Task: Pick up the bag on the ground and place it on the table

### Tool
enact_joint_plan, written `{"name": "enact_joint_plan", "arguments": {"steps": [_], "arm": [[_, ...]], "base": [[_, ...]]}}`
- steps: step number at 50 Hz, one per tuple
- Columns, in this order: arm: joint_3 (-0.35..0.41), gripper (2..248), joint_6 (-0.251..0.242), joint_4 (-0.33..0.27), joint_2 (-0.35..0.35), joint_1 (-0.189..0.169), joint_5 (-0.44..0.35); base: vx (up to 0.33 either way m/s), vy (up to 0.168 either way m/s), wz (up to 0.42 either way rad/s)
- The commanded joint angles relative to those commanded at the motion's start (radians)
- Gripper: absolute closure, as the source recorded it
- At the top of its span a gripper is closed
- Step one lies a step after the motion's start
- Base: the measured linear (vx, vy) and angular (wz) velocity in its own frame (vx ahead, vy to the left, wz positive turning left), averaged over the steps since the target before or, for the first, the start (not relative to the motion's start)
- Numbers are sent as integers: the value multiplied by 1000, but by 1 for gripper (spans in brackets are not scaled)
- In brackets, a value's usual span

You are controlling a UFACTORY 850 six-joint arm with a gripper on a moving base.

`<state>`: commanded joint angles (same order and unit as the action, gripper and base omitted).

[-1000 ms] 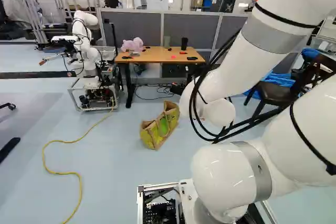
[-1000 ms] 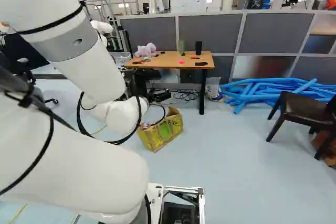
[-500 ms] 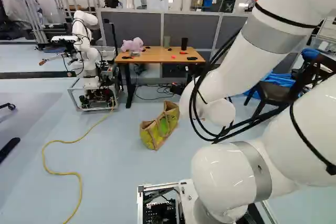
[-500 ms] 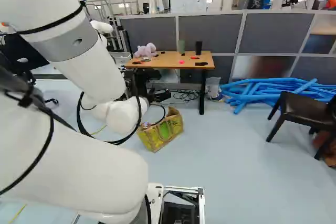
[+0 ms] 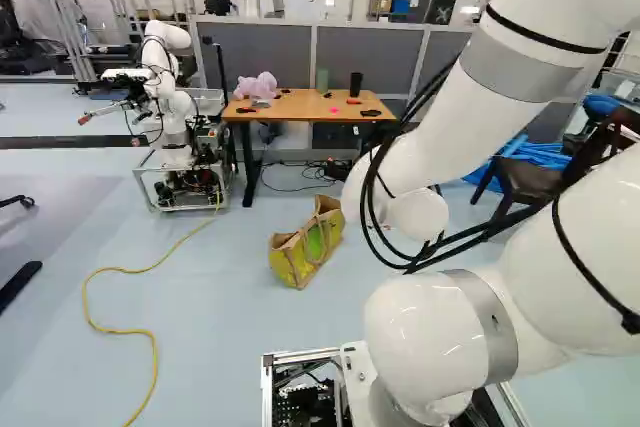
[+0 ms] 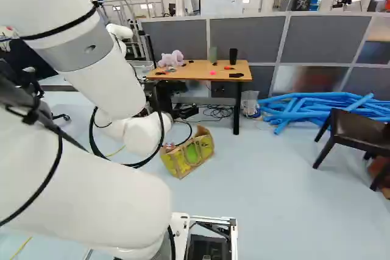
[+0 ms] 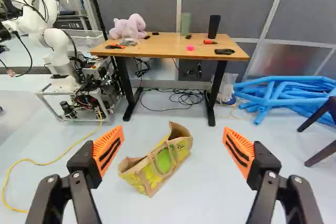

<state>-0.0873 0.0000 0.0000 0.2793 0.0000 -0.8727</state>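
The bag [image 7: 158, 163] sits on the floor [image 7: 205, 182], ahead of and below the jaws [image 7: 174, 130], which stand wide and empty, and rather nearer the finger on the yellow cable's [image 5: 153, 347] side. Its long axis runs aslant, away towards the surface [image 7: 157, 51] beyond. The coming reach probably turns on squaring the jaws to the handles.

This is a robotics lab; another robot [image 5: 174, 102] stands on a wheeled metal frame [image 5: 182, 209]; grey partitions [image 5: 365, 55] divide the room; a yellow cable [image 5: 119, 270] trails across the floor [image 5: 230, 347].
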Motion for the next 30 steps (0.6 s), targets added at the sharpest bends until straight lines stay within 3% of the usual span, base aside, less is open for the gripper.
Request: {"name": "enact_joint_plan", "arguments": {"steps": [12,30], "arm": [[0,3,0,0,0,0,0],[0,3,0,0,0,0,0]], "base": [[171,42,196],[198,6,9]]}}
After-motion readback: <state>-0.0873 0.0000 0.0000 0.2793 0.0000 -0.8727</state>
